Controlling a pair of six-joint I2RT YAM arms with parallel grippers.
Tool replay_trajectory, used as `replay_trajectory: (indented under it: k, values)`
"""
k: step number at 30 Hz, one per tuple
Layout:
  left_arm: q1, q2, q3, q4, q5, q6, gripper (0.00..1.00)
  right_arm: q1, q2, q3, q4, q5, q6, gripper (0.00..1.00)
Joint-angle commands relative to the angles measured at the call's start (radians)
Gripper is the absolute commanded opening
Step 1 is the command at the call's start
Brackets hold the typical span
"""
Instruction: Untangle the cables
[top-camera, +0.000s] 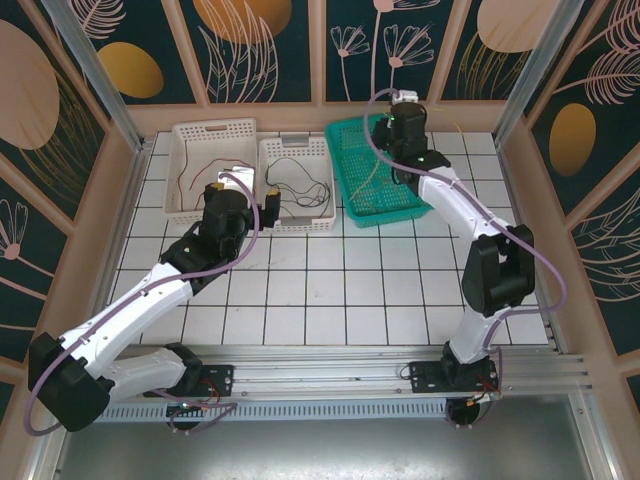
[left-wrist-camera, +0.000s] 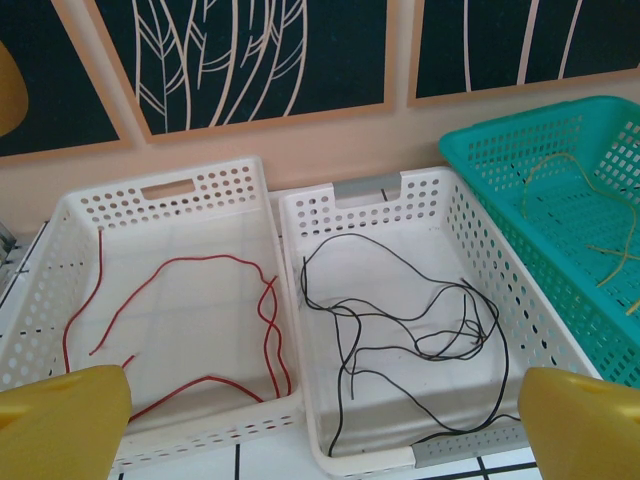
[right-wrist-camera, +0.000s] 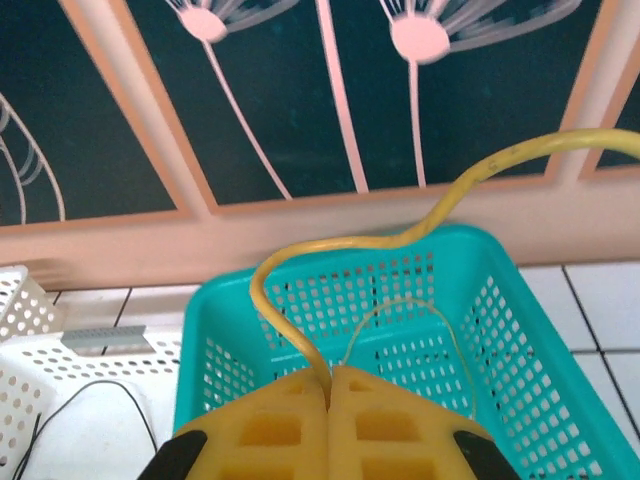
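- Your left pincer (left-wrist-camera: 320, 425) stood wide apart, nothing between its yellow fingers (left-wrist-camera: 60, 425). It hung just short of two white baskets and clear of both.
- Ahead of that pincer, on its left finger's side, sat a white basket (left-wrist-camera: 160, 190). The red cable (left-wrist-camera: 200, 262) lay loose in it, one strand along the left wall and the rest curling across the floor.
- Ahead on the right finger's side, the second white basket (left-wrist-camera: 365, 190) stood right beside the first. The black cable (left-wrist-camera: 400, 330) lay inside in overlapping loops, with one strand running toward the wall nearest the pincer.
- Farther off to that pincer's right was the teal basket (left-wrist-camera: 500, 150), with thin yellow strands on its floor.
- Your right pincer (right-wrist-camera: 330, 385) was pressed together and clamped on the yellow cable (right-wrist-camera: 400, 238) — the pinch sat right at the fingertips.
- From those tips the cable rose, bent left, then swept up and right, out past the edge of the wrist view.
- The teal basket lay below and ahead of the right pincer, which was raised above it. A thinner yellow loop (right-wrist-camera: 400, 303) arched just beyond the tips, over the basket — you couldn't tell whether it belonged to the held cable.
- All three baskets rested on the white tiled table (top-camera: 330, 290).
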Motion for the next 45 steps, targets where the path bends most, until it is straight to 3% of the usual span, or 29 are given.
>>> replay_trajectory:
  k: [1,9,13,26,34,38,45]
  values:
    - [0.004,-0.019,0.029,-0.016,0.008,0.006,0.98,0.066,-0.052,-0.044,0.105,0.181,-0.097,0.0]
    - [0.003,-0.019,0.029,-0.016,0.009,0.005,0.99,0.091,-0.104,-0.117,0.192,0.407,-0.129,0.0]
    - [0.004,-0.02,0.028,-0.015,0.01,0.006,0.99,0.091,-0.118,-0.127,0.232,0.423,-0.152,0.0]
    - [0.004,-0.015,0.028,-0.017,0.015,0.001,0.98,0.044,0.095,0.038,0.1,0.49,-0.192,0.0]
    - [0.004,-0.012,0.028,-0.018,0.02,0.0,0.98,0.09,0.119,-0.034,0.375,0.674,-0.48,0.0]
    - [0.004,-0.006,0.029,-0.02,0.021,0.0,0.98,0.112,0.155,-0.054,0.413,0.667,-0.512,0.0]
    - [0.004,-0.004,0.028,-0.02,0.023,-0.003,0.99,0.145,0.253,-0.019,0.327,0.599,-0.459,0.0]
